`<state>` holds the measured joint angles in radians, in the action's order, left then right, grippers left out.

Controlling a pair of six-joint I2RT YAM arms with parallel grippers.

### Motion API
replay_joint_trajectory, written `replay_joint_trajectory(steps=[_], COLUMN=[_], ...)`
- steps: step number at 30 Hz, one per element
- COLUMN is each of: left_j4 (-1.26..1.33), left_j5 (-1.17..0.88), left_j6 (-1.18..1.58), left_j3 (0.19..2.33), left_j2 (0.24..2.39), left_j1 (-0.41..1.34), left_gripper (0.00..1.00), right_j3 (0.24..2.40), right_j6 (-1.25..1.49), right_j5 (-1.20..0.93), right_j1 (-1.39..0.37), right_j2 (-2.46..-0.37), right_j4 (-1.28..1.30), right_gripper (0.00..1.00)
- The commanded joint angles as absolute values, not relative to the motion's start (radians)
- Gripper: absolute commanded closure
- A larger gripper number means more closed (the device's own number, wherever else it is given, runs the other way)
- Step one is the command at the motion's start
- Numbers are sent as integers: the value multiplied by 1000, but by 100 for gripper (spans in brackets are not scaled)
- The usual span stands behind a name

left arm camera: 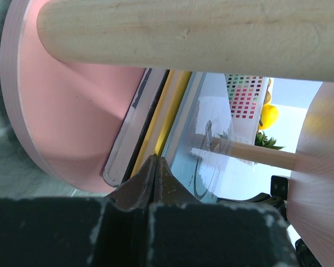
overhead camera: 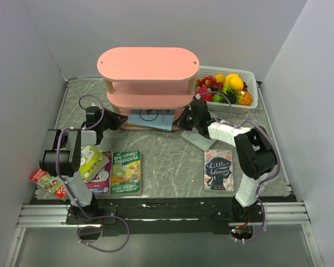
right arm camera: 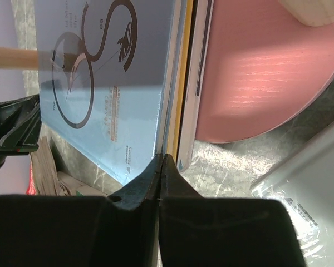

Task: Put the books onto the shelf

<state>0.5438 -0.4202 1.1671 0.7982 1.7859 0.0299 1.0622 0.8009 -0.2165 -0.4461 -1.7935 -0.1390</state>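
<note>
**Both grippers shut at the ends of the stack on the shelf**

We see the left gripper [left arm camera: 154, 164] with its fingers pressed together and nothing between them. Its tip sits at the edge of a flat stack on the bottom board of the shelf [left arm camera: 61, 111]. Straight ahead of that tip lies the yellow book [left arm camera: 170, 105], with the blue book [left arm camera: 211, 128] on top and a pale-edged one beneath.

The right gripper [right arm camera: 160, 162] is also pressed together and empty, its tip at the opposite end of the same stack. We cannot tell whether either tip touches the books.

Nearer to us than the right gripper, under its arm, a grey book [overhead camera: 202, 139] lies on the table [overhead camera: 172, 161], and Little Women [overhead camera: 218, 169] lies nearer still. Much nearer to us than the left gripper lie Treehouse [overhead camera: 126, 172], a lime book [overhead camera: 91, 161], a purple book [overhead camera: 100, 182] and a red book [overhead camera: 46, 182]. Beyond the right gripper stands a basket [overhead camera: 254, 89] of fruit.
</note>
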Motion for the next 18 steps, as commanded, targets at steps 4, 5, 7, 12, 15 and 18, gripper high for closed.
replay_joint_trajectory(steps=[4,5,7,12,15,18], left_j4=[569,569,565,557,561,557], left_j5=[-434,-434,-434,-433,-436,-436], left_j6=[1158,1158,1157,1154,1160,1160], left_j3=[784,784,790,818,828,841], left_j2=[1727,1727,1730,1744,1752,1755], left_j1=[43,43,43,43,43,43], left_gripper=[99,99,99,99,99,99], right_j3=[1086,1089,1091,1086,1091,1100], right_j6=[815,816,822,828,828,830], right_j5=[-268,-268,-270,-267,-265,-265], right_j1=[-459,-459,-459,-457,-459,-457], right_j2=[-1809,-1809,-1813,-1813,-1810,-1812], right_j4=[-229,-227,-233,-235,-235,-230], right_gripper=[100,100,100,100,100,100])
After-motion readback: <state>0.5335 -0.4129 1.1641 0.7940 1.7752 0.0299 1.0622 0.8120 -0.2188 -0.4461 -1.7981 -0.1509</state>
